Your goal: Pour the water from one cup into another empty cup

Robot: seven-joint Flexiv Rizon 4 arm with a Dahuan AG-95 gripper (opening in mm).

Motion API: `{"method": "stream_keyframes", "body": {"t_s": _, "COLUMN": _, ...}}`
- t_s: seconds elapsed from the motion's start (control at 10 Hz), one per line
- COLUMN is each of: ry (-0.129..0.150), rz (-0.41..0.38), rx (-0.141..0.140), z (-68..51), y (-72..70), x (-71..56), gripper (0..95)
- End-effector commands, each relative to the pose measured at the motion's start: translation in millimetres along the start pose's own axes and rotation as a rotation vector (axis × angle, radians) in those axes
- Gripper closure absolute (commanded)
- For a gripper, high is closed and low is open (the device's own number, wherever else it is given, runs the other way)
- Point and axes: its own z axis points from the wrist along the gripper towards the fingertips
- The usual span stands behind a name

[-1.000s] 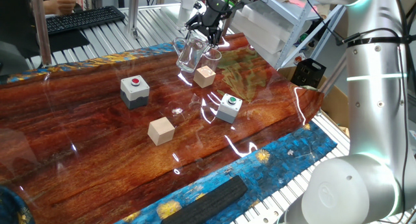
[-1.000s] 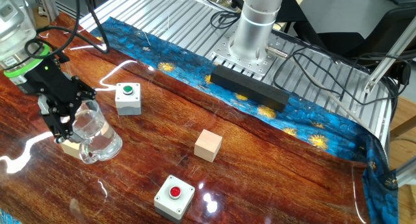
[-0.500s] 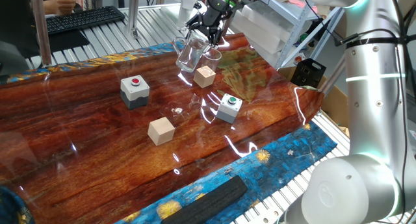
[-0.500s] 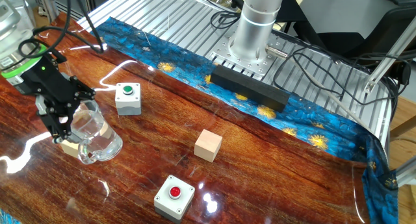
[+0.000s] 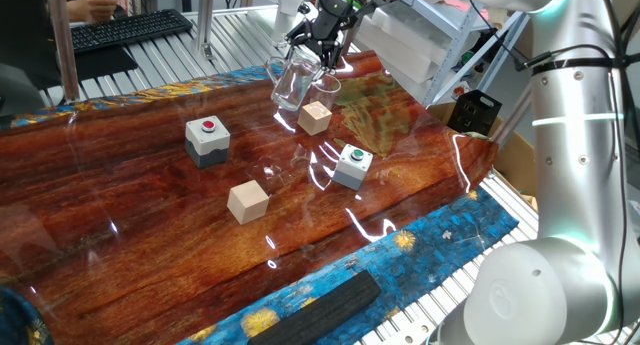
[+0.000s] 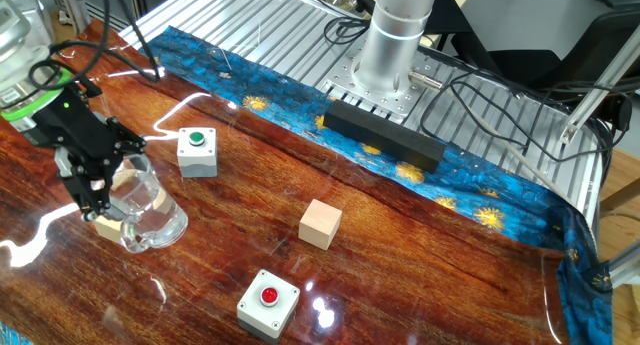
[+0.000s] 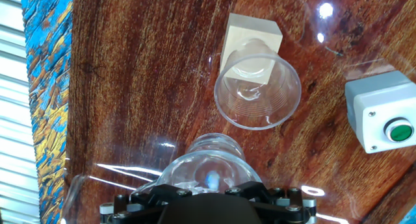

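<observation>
Glass mug (image 6: 140, 207) in claw (image 6: 92, 185) tilts beside small cup (image 7: 258, 91)

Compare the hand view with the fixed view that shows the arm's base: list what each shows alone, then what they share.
Only the hand view: the small handleless clear cup, seen from above, its rim overlapping a wooden cube.
Only that fixed view: the red-button box, a second wooden cube, the black bar and the arm's base.
Both: the pincer around the glass mug, the green-button box and the wooden tabletop.
</observation>
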Motion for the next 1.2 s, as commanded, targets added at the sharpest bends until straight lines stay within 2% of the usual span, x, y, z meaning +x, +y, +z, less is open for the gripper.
{"method": "stream_keyframes", "body": {"t_s": 0.1, "ry": -0.010, "rz": -0.014, "rx": 0.005, "z": -0.3, "y": 0.6, "x": 0.0, "gripper": 95.0}}
{"method": "stream_keyframes", "body": {"t_s": 0.7, "ry": -0.023, "rz": -0.007, "rx": 0.009, "z": -0.3, "y": 0.6, "x": 0.0, "gripper": 95.0}}
{"method": "stream_keyframes", "body": {"t_s": 0.8, "ry": -0.037, "rz": -0.005, "rx": 0.014, "z": -0.3, "y": 0.6, "x": 0.0, "gripper": 95.0}}
{"method": "stream_keyframes", "body": {"t_s": 1.2, "ry": -0.052, "rz": 0.018, "rx": 0.026, "z": -0.3, "y": 0.6, "x": 0.0, "gripper": 95.0}}
